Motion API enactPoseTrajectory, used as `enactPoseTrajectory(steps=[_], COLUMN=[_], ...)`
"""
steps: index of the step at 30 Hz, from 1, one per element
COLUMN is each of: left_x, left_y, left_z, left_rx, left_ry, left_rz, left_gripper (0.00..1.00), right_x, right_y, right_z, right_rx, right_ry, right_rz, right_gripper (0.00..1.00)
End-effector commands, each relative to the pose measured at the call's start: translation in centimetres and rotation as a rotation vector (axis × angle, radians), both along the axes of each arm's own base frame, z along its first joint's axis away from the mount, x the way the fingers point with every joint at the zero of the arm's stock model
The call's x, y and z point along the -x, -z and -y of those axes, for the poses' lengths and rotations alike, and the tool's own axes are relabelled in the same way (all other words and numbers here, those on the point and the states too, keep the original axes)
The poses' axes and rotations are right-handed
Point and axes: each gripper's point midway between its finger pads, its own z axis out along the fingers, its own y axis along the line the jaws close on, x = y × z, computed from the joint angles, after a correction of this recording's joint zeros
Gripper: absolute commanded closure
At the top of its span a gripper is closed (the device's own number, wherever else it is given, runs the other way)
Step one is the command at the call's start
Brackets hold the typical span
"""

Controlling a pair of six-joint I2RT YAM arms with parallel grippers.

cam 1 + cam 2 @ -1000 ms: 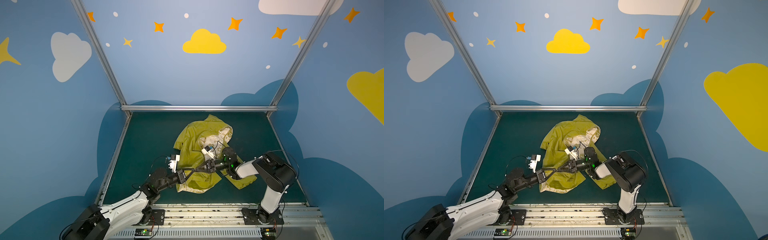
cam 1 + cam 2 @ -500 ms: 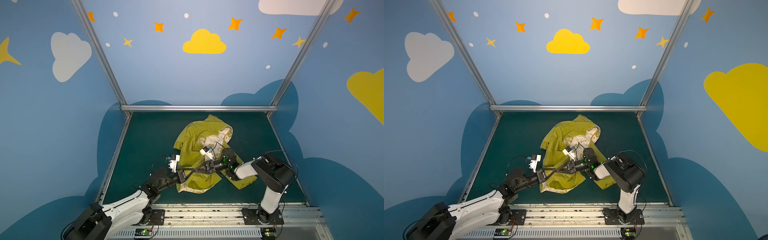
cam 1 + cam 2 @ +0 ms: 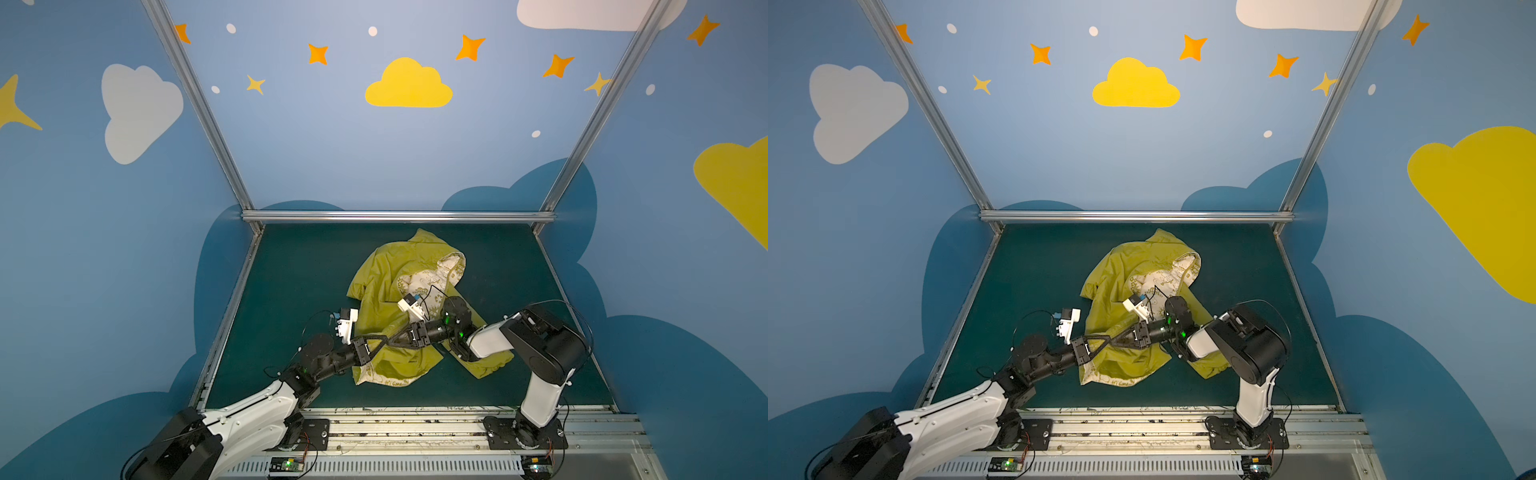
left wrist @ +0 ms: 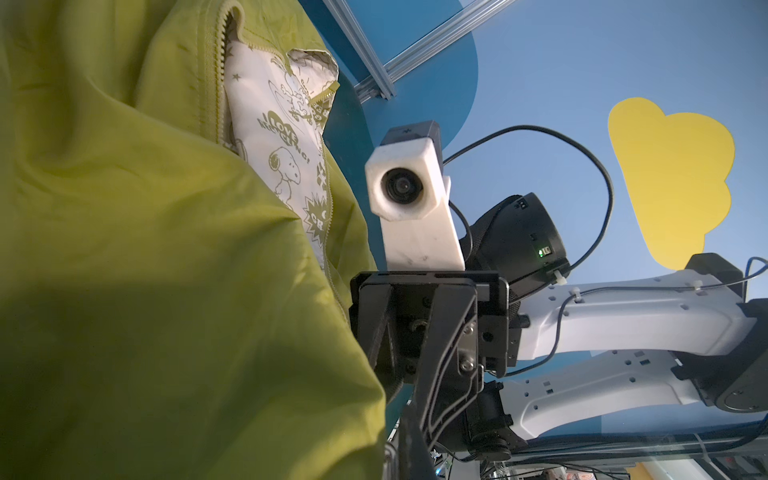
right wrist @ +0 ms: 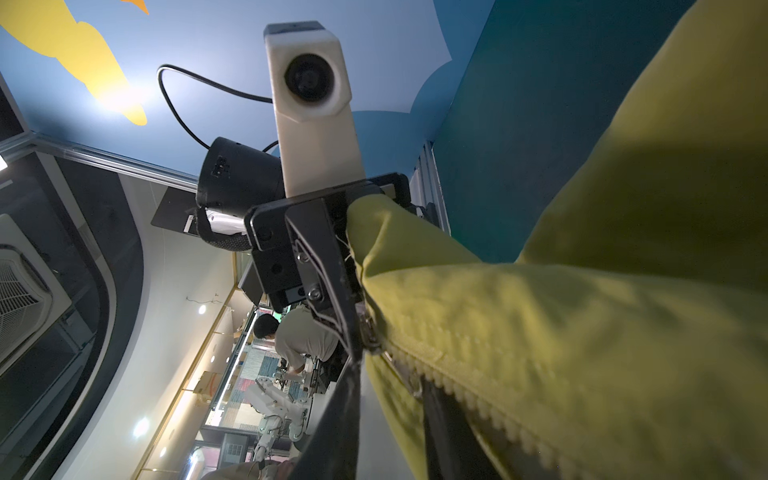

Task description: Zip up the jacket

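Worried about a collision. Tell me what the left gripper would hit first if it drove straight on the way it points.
Probably the right gripper: the left gripper, shut on the jacket, points tip to tip at it, with only jacket fabric between. Exact gap is unclear.

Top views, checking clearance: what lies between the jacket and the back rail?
A narrow strip of bare green mat separates the yellow hooded jacket from the silver rail, in both top views.

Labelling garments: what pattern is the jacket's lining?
Jacket lining: cream with olive cartoon doodles, clearest in the left wrist view.
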Motion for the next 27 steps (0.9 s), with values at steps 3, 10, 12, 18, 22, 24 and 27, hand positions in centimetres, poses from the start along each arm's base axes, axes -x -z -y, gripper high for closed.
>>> enactPoseTrajectory(steps=[3, 10, 12, 18, 22, 24, 27], left_x=[-0.5, -0.5, -0.4, -0.3, -0.3, -0.3, -0.4], left_y=[-1.4, -1.5, -1.5, -1.5, -1.4, -1.3, -1.0], left_z=[0.1, 0.2, 0.2, 0.1, 0.1, 0.1, 0.0], left_rx=[0.018, 0.017, 0.017, 0.015, 0.013, 0.012, 0.001], left_ry=[-0.006, -0.002, -0.001, 0.000, -0.002, -0.001, -0.009], left_rz=[0.037, 0.037, 0.034, 0.034, 0.031, 0.029, 0.017], left_gripper=[0.97, 0.97, 0.97, 0.97, 0.97, 0.97, 0.74], right_x=[0.1, -0.2, -0.3, -0.9, -1.2, -1.3, -1.5], right_y=[-0.9, -0.6, -0.4, -0.3, -0.3, -0.1, 0.5], right_z=[-0.3, -0.5, -0.4, -0.2, -0.1, -0.1, 0.1], right_rx=[-0.033, -0.030, -0.026, -0.019, -0.018, -0.006, 0.027], right_ry=[-0.016, -0.012, -0.006, 0.016, 0.026, 0.027, 0.044], right_rz=[0.034, 0.033, 0.030, 0.022, 0.024, 0.019, 0.008], right_gripper=[0.78, 0.85, 0.88, 0.90, 0.96, 1.00, 1.00])
